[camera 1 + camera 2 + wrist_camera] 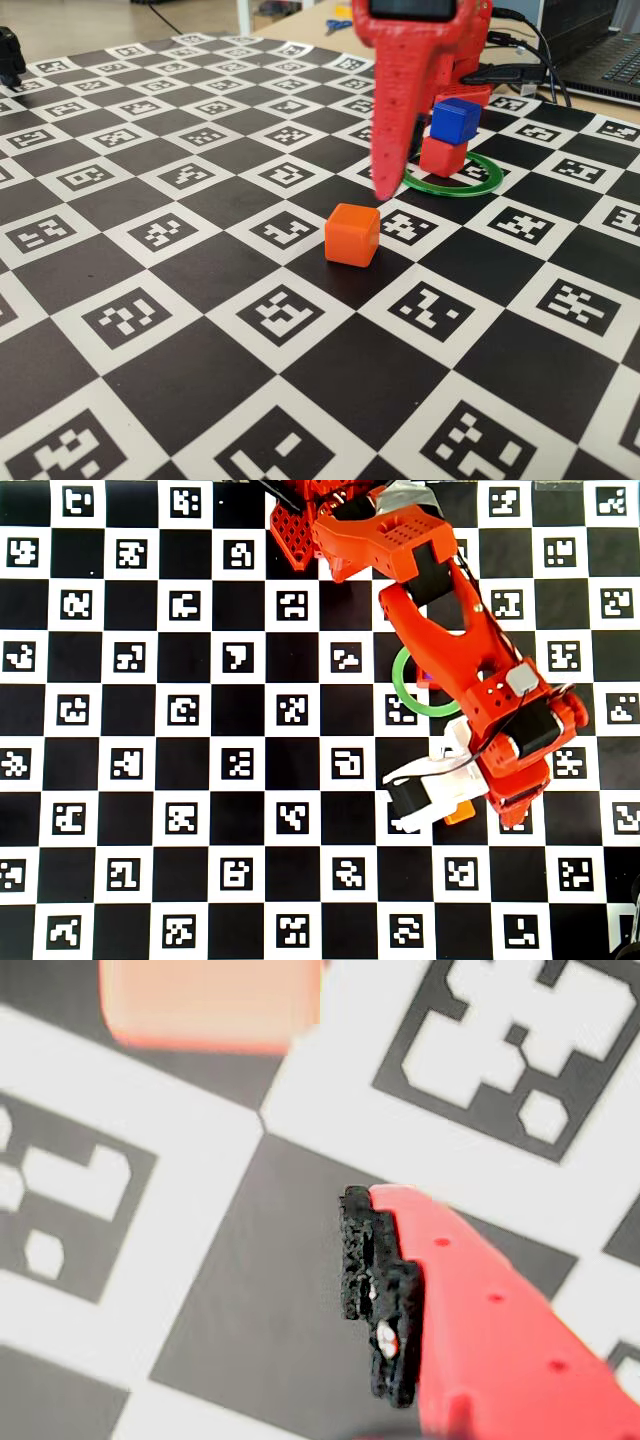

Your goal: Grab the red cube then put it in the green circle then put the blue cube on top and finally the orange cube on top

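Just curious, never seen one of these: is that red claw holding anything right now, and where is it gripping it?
Nothing is held. The gripper hangs empty above the board, beside the orange cube, not touching it.

Overhead view: arm [470, 670] covers the stacked cubes and part of the green circle [400, 685]; orange cube [459, 814] mostly hidden; wrist view: orange cube [210, 1005] blurred, cut by top edge.

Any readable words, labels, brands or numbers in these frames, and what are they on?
None are readable.
The checkered board carries only black-and-white square marker patterns, no letters or digits.
The orange cube, blue cube, red cube and gripper show no print.
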Tool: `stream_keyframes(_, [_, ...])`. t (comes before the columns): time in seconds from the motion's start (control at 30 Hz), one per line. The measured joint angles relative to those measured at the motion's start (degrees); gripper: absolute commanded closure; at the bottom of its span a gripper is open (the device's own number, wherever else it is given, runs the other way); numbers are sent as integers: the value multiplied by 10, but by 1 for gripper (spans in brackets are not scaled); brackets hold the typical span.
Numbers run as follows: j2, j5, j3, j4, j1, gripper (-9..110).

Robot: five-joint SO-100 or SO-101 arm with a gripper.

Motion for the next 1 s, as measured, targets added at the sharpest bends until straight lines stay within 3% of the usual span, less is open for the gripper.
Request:
stream_keyframes(0.5, [-30, -18, 86, -96, 25, 67])
stream_keyframes(1.0, [-30, -17, 95, -112, 29, 69])
